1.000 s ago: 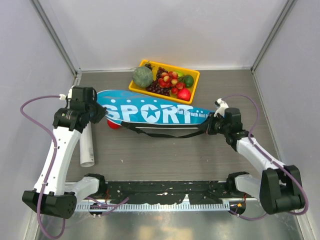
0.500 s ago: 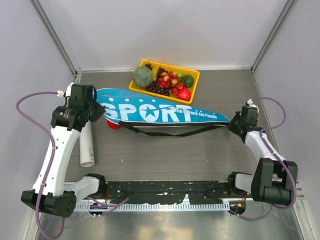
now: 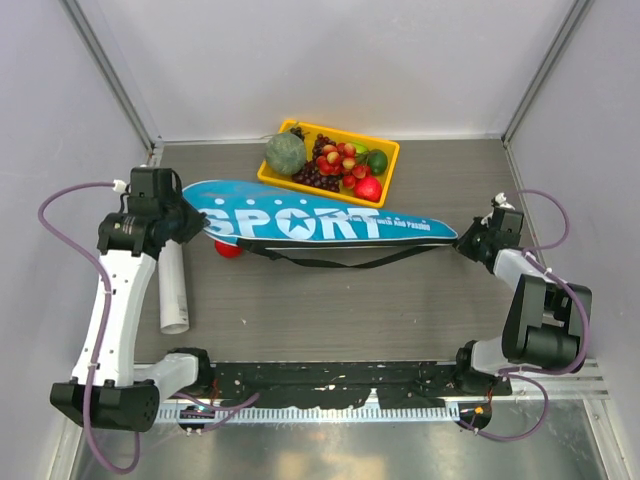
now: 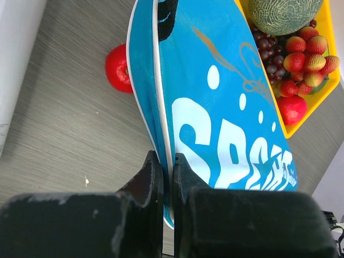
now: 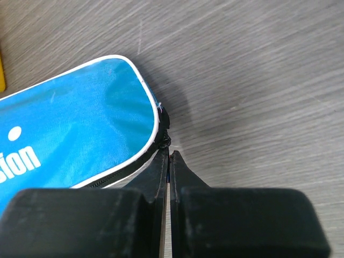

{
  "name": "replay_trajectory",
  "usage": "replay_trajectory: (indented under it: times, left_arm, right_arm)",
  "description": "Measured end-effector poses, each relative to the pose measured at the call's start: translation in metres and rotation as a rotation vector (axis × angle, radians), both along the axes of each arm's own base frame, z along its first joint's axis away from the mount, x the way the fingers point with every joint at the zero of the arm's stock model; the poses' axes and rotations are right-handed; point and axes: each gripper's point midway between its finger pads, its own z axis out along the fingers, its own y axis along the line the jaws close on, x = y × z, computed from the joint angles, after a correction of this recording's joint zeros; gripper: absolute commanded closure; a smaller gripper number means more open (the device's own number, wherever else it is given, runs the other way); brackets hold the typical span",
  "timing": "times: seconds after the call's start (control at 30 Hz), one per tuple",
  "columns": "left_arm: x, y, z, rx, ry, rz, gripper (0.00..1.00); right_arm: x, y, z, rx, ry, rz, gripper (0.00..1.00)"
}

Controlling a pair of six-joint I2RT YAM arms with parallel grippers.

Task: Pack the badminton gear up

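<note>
Top external: SPORT bag (image 3: 320,222), blue, stretched between both claws; left gripper (image 4: 166,164) clamped on its wide-end rim; right gripper (image 5: 169,157) pinched on its narrow tip; white tube (image 3: 173,290) beside left gripper; red ball (image 4: 118,69) just beyond it.

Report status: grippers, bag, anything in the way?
Left gripper shut on blue bag rim. Right gripper shut on zipper pull, narrow end. Red ball beside bag.
</note>
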Motion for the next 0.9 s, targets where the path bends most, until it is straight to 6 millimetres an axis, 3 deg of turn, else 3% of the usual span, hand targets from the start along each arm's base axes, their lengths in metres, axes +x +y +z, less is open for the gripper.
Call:
replay_trajectory:
  times: [0.27,0.43,0.5,0.53,0.63,0.67,0.77,0.9]
  left_arm:
    - [-0.004,0.006,-0.008,-0.025,-0.005,-0.036,1.0]
    - [-0.007,-0.009,-0.028,-0.089,-0.053,-0.109,1.0]
    - [-0.009,-0.016,-0.041,-0.105,-0.061,-0.134,1.0]
    - [-0.009,-0.019,-0.047,-0.107,-0.069,-0.139,1.0]
    - [-0.015,-0.038,-0.061,-0.134,-0.086,-0.182,1.0]
    - [-0.018,-0.047,-0.067,-0.146,-0.087,-0.199,1.0]
    - [-0.031,-0.071,-0.085,-0.18,-0.083,-0.252,0.94]
    - [-0.052,-0.097,-0.114,-0.225,-0.061,-0.303,0.77]
  right_arm:
    - [0.014,0.001,0.008,-0.043,-0.054,0.094,0.94]
    - [0.023,-0.018,0.016,-0.09,-0.03,0.028,0.56]
    - [0.025,-0.041,0.024,-0.15,-0.015,-0.057,0.46]
    - [0.026,-0.054,0.03,-0.182,-0.009,-0.1,0.43]
    - [0.032,-0.08,0.055,-0.241,-0.013,-0.182,0.14]
    - [0.035,-0.084,0.064,-0.252,-0.018,-0.193,0.11]
    - [0.038,-0.079,0.09,-0.277,-0.04,-0.181,0.02]
    - [0.036,-0.031,0.133,-0.282,-0.126,-0.068,0.04]
